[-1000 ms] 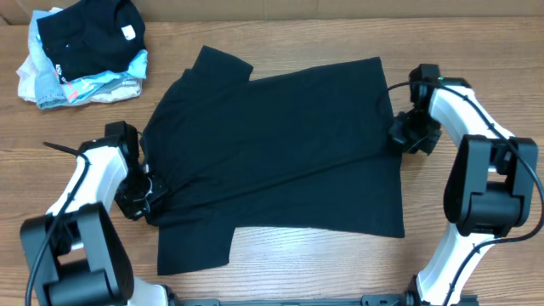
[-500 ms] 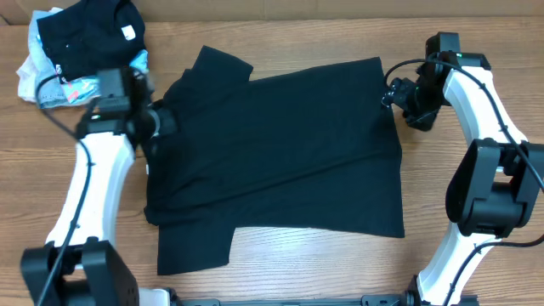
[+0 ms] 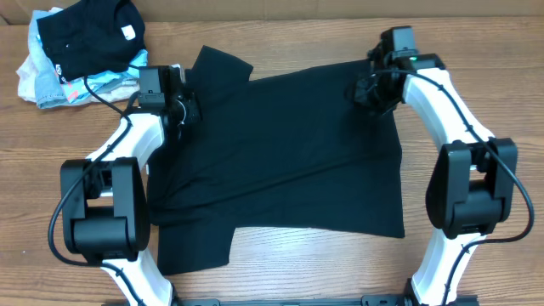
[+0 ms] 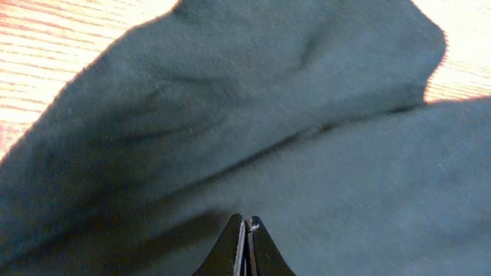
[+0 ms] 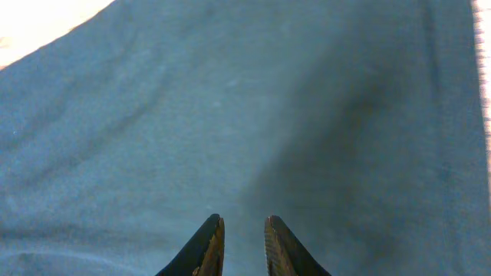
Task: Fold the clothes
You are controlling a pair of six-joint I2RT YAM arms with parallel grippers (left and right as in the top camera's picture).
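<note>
The surface [image 3: 297, 270] is of light brown wood, with the grain running from left to right. Along its far edge stands a plain beige wall [image 3: 340, 8] that looks like cardboard; more of the room cannot be seen. In the far left corner lies a small pile of clothes [image 3: 51, 81] in light blue and pale colours. On top of it is a folded black garment [image 3: 85, 38] with a small pale label [image 3: 128, 33].

The black T-shirt [image 3: 280, 153] lies spread flat in the middle of the surface, between the two arms. Its long axis goes from left to right and is a little tilted, so that the right end is farther from the robot. The shoulders point to the left: one sleeve [image 3: 223, 64] sticks out at the far left and the other sleeve [image 3: 194, 251] at the near left. The straight hem [image 3: 398, 170] is on the right side. The cloth shows some soft wrinkles.

The left gripper [image 3: 184, 110] is over the shoulder area beside the far sleeve. In the left wrist view its fingers [image 4: 239, 244] are pressed together, and no cloth is seen between them. The right gripper [image 3: 371, 92] is over the far right corner of the T-shirt. In the right wrist view its fingers [image 5: 209, 244] stand a little apart, with a narrow gap, and they hold nothing.
</note>
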